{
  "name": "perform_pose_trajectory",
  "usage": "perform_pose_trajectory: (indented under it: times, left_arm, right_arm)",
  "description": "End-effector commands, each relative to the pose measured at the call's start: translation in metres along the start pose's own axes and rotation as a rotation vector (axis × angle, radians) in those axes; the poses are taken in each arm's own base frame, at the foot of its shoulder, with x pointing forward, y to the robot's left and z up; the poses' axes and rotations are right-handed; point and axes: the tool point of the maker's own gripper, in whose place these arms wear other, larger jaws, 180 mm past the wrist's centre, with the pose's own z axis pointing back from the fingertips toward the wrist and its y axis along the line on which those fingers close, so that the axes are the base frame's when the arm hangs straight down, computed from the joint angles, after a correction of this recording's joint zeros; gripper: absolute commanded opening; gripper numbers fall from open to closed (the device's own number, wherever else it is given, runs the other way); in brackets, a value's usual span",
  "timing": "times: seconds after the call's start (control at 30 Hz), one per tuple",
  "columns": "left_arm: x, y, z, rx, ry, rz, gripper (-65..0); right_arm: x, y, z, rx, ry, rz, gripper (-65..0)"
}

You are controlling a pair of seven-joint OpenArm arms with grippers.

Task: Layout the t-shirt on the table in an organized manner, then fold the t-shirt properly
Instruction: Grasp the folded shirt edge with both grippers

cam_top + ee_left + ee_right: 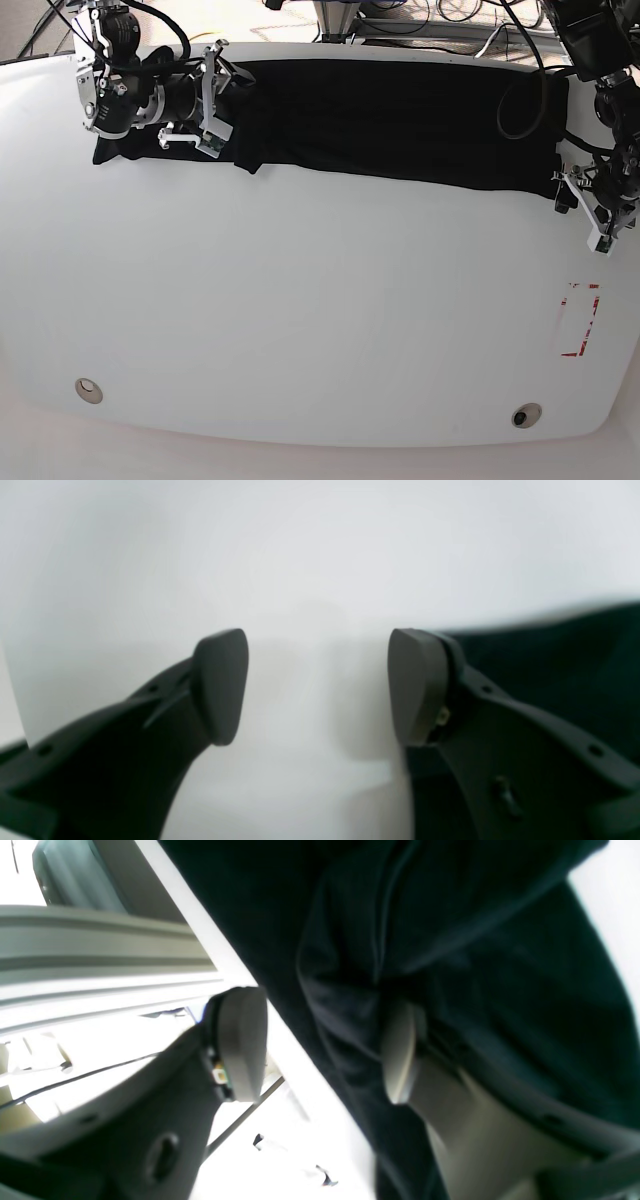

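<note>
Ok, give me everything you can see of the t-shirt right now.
The t-shirt is plain black soft fabric with no print, stretched as a long band along the far edge of the table. Its near hem runs unevenly, with a bunched, creased lump at the end by the right gripper, whose jaws stand apart with folds of cloth between them; whether they pinch it is unclear. The other end lies beside the left gripper, which is open over bare tabletop next to the cloth.
</note>
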Motion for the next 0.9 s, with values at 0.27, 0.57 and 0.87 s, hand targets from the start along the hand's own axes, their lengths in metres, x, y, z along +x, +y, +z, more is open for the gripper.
perform_pose_trajectory:
  times: [0.27,0.57,0.87]
  left_arm:
    - [0.043,-0.055,0.044,-0.026,-0.120,-0.212,-24.4]
    - [0.007,-0.096,0.048,-0.097,-0.079,-0.192,-55.8]
    - [-0.026,-0.108,0.046,-0.134,-0.002,-0.184,-60.6]
  right_arm:
    - [0.032,-0.049,0.042,-0.174,-0.148,-0.002,-34.6]
    - [0.025,-0.053,0.048,-0.198,-0.168,-0.038,-62.3]
    - [-0.010,-0.050,0.036,-0.252,-0.094,-0.088,-62.8]
